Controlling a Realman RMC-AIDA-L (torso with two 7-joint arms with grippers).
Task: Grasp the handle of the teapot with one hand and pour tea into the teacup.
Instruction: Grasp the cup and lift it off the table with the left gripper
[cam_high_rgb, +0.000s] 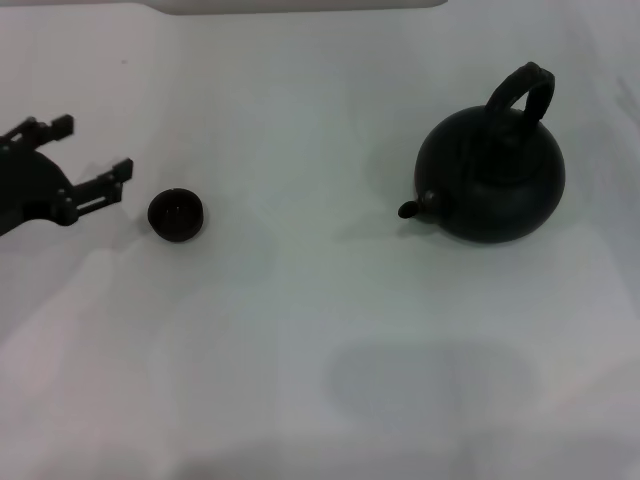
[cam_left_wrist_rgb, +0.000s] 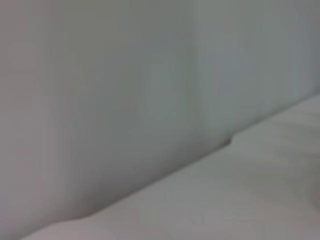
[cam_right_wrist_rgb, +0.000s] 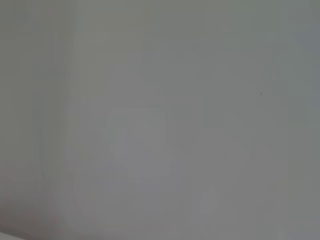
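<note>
Two task items in head view, both on the white table (cam_high_rgb: 300, 330). Large round matte black teapot (cam_high_rgb: 492, 180) sits at right of frame, upright, short spout pointing left, thick black arched handle (cam_high_rgb: 520, 92) rising over its top, nothing gripping it. Tiny round black handleless teacup (cam_high_rgb: 176, 215) at left-centre, well apart from the teapot. Left gripper (cam_high_rgb: 95, 147) at left edge, just beside the teacup, not touching; jaws spread, empty. Right gripper not visible.

Left wrist view: blurred pale surfaces only, no task item.

Right wrist view: plain grey surface, nothing distinguishable.
</note>
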